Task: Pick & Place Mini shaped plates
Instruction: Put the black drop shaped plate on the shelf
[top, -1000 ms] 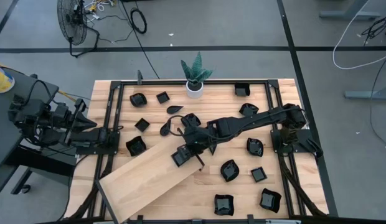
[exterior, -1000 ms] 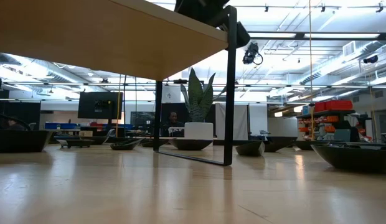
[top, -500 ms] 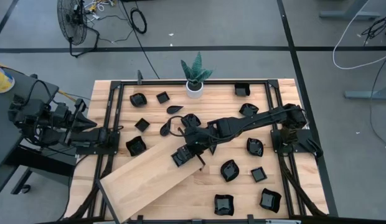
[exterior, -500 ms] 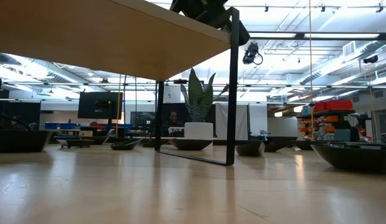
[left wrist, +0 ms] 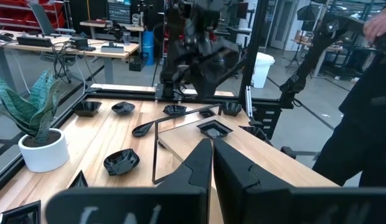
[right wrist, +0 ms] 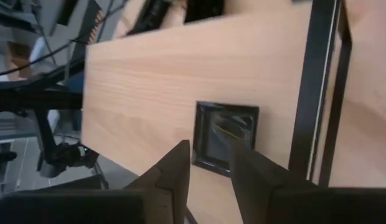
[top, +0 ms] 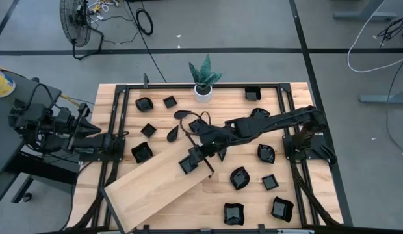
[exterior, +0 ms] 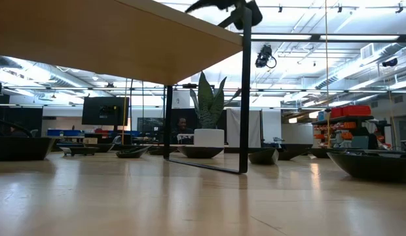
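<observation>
**Pale wood table, raised board, black dishes scattered**

Light wooden planks make up the table (top: 318, 195), which fills the lower middle of the high view inside a black frame, on a grey floor crossed by dark lines. A fan (top: 77, 19) stands at the upper left of that view and loose cables trail at the upper right. The low view looks across the tabletop into a big hall with ceiling trusses, a dark screen at left and shelving at right.

A large light wooden board (top: 156, 185) lies on a slant in the lower left centre of the high view, its long axis running from lower left to upper right; in the low view it is raised on thin black legs. A white pot with a green plant (top: 203, 81) stands at the table's upper edge.

The mini shaped plates (top: 239, 177) are spread over the table around the board, most at the right and upper left. One square plate (top: 188, 164) rests on the board's upper right end, corners turned diagonally to the frame.

The right gripper (top: 200, 153) hovers just above that square plate, its jaws parted and holding nothing. The left gripper (left wrist: 213, 163) waits at the table's left edge, jaws pressed together, empty.
</observation>
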You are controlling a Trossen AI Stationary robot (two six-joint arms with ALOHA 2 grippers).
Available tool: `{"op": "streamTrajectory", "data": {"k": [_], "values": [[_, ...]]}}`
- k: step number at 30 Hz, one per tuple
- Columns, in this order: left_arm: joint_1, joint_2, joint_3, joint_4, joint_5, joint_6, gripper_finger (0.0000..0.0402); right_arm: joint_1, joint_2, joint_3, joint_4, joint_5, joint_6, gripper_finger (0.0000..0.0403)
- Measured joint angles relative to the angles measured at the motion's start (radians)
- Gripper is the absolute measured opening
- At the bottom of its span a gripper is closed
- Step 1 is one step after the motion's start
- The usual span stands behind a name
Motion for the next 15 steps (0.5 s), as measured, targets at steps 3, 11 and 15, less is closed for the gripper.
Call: {"op": "streamTrajectory", "data": {"k": [3, 11, 15], "values": [[0.000, 0.000, 0.000, 0.000, 0.000, 0.000, 0.0018, -0.006, -0.035, 0.000, 0.000, 0.015, -0.086, 0.0114], [0.000, 0.000, 0.000, 0.000, 0.000, 0.000, 0.0018, -0.046, -0.097, 0.000, -0.010, 0.041, -0.346, 0.0114], [0.000, 0.000, 0.000, 0.000, 0.000, 0.000, 0.0018, -0.067, -0.128, -0.019, -0.029, 0.049, -0.454, 0.0114]]}}
